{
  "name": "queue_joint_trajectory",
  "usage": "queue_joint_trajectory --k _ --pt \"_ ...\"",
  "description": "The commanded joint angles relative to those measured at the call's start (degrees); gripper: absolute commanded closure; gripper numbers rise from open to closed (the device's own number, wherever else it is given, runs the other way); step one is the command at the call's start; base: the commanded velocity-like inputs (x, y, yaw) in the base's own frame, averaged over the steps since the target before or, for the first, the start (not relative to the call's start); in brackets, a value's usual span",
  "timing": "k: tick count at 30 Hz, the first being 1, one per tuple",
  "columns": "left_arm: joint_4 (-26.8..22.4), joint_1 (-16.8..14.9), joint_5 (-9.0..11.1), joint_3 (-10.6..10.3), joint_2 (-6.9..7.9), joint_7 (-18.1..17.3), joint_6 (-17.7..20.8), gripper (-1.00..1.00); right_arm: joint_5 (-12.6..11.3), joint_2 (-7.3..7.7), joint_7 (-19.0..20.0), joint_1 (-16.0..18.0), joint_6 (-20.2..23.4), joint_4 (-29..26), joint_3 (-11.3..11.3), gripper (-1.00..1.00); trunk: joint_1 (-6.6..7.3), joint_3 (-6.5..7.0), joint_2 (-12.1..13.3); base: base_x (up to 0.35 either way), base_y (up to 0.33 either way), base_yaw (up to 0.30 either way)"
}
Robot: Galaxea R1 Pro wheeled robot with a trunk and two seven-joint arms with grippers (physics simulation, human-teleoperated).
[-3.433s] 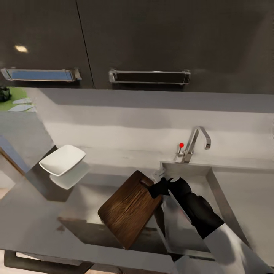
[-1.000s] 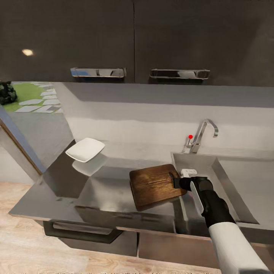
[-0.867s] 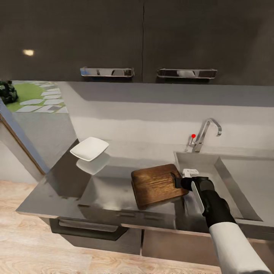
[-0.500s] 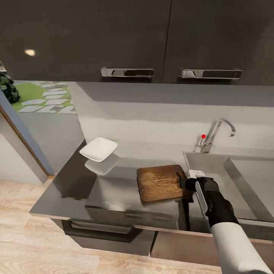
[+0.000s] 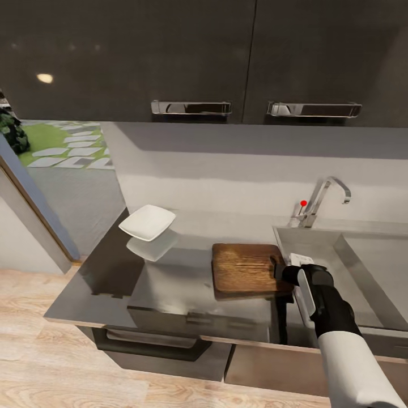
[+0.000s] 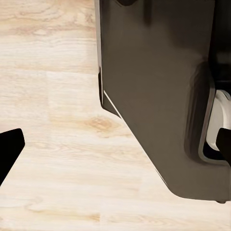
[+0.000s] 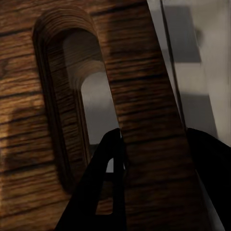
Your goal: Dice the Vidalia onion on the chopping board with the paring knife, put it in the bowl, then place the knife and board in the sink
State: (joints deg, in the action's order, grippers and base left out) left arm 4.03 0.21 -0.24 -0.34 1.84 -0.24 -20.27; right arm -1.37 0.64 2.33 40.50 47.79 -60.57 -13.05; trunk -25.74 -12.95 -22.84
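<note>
The right hand (image 5: 285, 273) is clamped on the handle end of the board (image 5: 248, 268); in the right wrist view one finger (image 7: 103, 183) goes through the slot and the other (image 7: 207, 178) sits outside the strip of wood at the end, so the hold looks firm but narrow. The board lies nearly flat on the desk (image 5: 170, 283), its grasped end right at the near left corner of the sink (image 5: 340, 266). The step appears to be getting the board into the basin, and doing it well probably means lifting the held end enough to clear the sink's rim, carrying it over the open basin and lowering it before letting go, rather than dragging it across the edge, where it could catch or twist out of such a small grip. Since the far end is unsupported once raised, a slow move with the board kept level would help. The faucet (image 5: 323, 198) stands at the back of the basin and should be given room. The white bowl (image 5: 147, 222) sits well apart on the desk and is no obstacle. Knife and onion cannot be made out. In the left wrist view the left hand (image 6: 115, 139) looks open over wooden floor (image 6: 53, 159) and a dark panel (image 6: 154, 86), holding nothing.
</note>
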Motion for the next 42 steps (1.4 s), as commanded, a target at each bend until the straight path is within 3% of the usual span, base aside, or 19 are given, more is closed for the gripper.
queue_joint_trajectory --k 1,7,9,16,26,42 --pt "0.1 0.0 0.0 0.0 0.01 0.0 -0.3 -1.0 1.5 0.02 0.1 0.0 0.3 2.6 -0.1 1.0 -0.04 -0.11 -0.1 0.0 0.0 0.0" --pt "0.1 0.0 0.0 0.0 0.01 0.0 -0.3 -1.0 1.2 0.03 -0.1 0.0 0.0 2.6 0.2 1.0 -0.04 -0.11 -0.1 0.0 0.0 0.0" --pt "0.0 0.0 0.0 0.1 0.62 0.1 -0.4 -1.0 -0.6 -0.04 0.4 -0.6 0.4 -0.6 -0.4 1.0 -0.04 -0.09 -0.1 0.0 0.0 0.0" --pt "0.1 0.0 0.0 0.1 0.71 0.1 -0.4 -1.0 2.1 -0.88 -0.5 -0.5 -1.0 -0.2 0.4 1.0 -0.04 -0.09 -0.1 0.0 0.0 0.0" --pt "0.1 0.0 0.0 0.1 0.8 0.1 -0.4 -1.0 -0.7 0.08 -0.7 -0.6 -1.4 0.1 0.4 1.0 -0.04 -0.09 -0.1 0.0 0.0 0.0" --pt "0.1 0.0 0.0 0.0 0.8 0.1 -0.4 -1.0 -1.7 0.24 -1.0 -0.5 -1.0 0.0 0.4 1.0 -0.04 -0.09 -0.1 0.0 0.0 0.0"
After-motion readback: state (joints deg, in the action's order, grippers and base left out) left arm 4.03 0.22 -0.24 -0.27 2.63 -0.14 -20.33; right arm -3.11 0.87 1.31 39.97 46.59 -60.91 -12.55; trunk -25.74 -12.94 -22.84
